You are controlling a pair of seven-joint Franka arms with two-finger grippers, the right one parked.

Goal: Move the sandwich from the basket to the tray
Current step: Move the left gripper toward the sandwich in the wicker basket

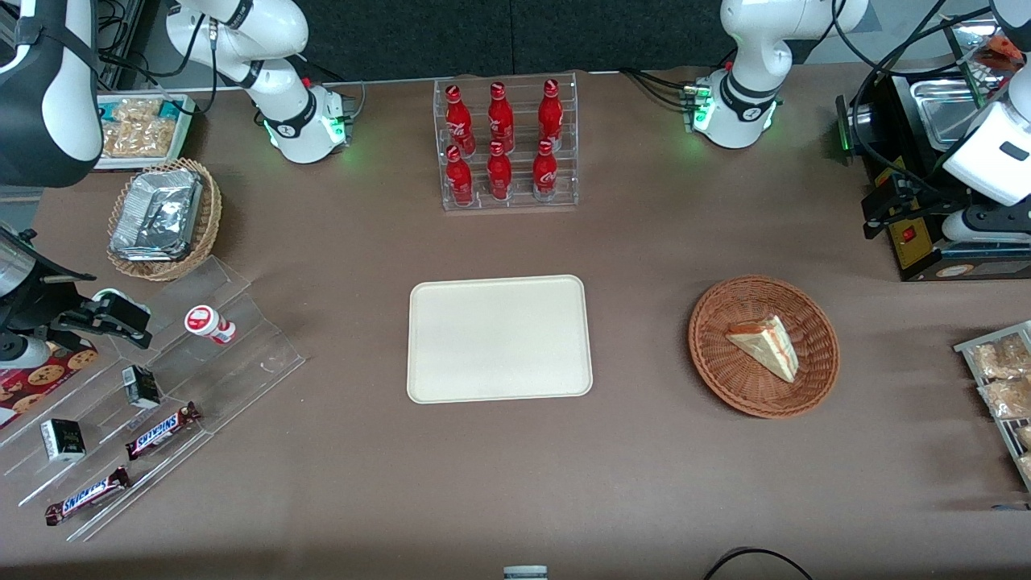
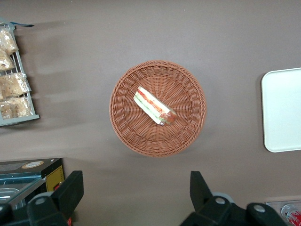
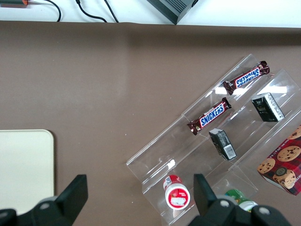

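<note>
The sandwich point(image 1: 765, 345) point(image 2: 154, 106) is a cream wedge with a red and green filling stripe, lying in the middle of the round reddish-brown wicker basket point(image 1: 725, 366) point(image 2: 131, 134). The cream rectangular tray point(image 1: 499, 338) point(image 2: 282, 110) lies flat and bare beside the basket, toward the parked arm's end. My left gripper point(image 1: 882, 211) point(image 2: 135, 181) hangs high over the table, farther from the front camera than the basket and toward the working arm's end. It is open, its black fingers point(image 2: 73, 186) spread wide with only bare table between them.
A clear rack of red cola bottles point(image 1: 507, 145) stands farther from the front camera than the tray. A black appliance point(image 1: 910, 250) sits under my gripper. A wire rack of snack bags point(image 1: 999, 379) point(image 2: 14, 89) lies beside the basket. An acrylic tiered stand point(image 1: 161, 387) and a tan basket of foil trays point(image 1: 161, 217) are at the parked arm's end.
</note>
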